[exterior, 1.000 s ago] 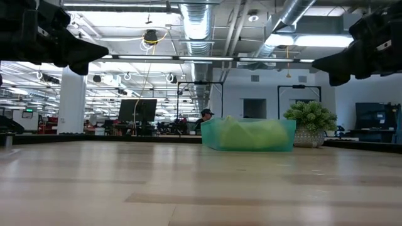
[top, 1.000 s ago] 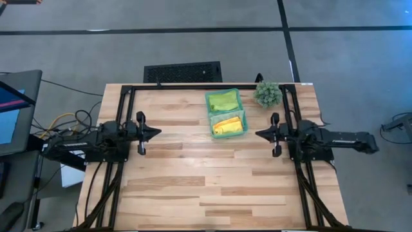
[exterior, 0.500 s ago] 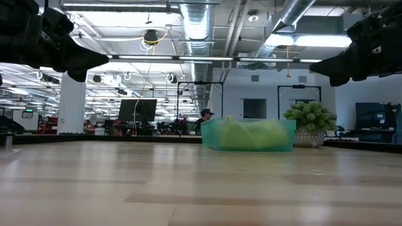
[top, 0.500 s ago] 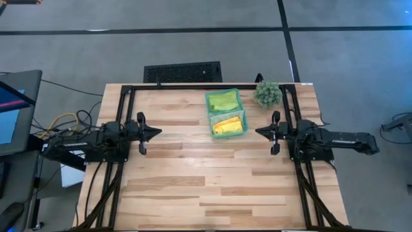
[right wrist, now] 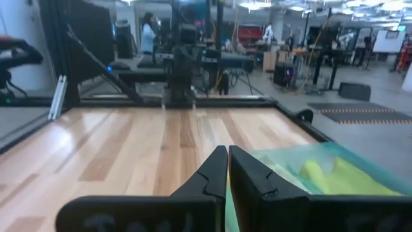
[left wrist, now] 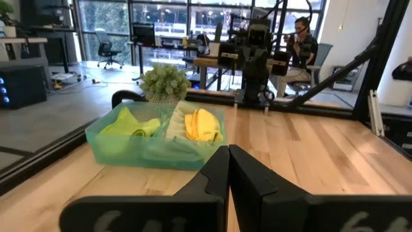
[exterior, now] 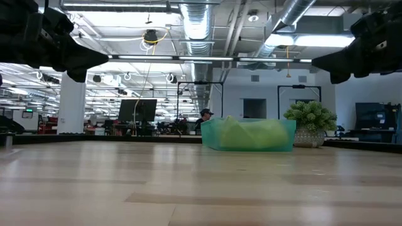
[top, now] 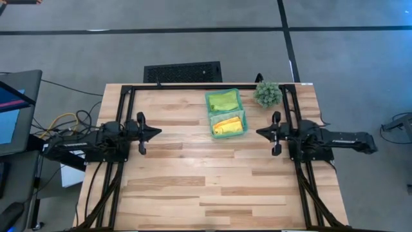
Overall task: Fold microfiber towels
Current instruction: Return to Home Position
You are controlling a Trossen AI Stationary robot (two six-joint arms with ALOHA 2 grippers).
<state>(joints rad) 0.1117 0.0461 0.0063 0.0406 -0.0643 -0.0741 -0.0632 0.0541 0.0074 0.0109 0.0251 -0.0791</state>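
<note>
A translucent teal bin (top: 226,113) stands at the table's far middle. In it lie a lime green towel (top: 223,100) in the far half and a yellow towel (top: 228,124) in the near half; both also show in the left wrist view (left wrist: 196,124). The pale green towel lies by the yellow one; the light blue towel is not seen. My left gripper (top: 158,132) is shut and empty, above the table left of the bin. My right gripper (top: 258,133) is shut and empty, above the table right of the bin.
A small spiky green plant (top: 267,93) stands at the far right, beside the bin. A black frame (top: 193,86) runs along the table's far edge and both sides. Bare wood (top: 206,187) fills the near half. People show in the room beyond.
</note>
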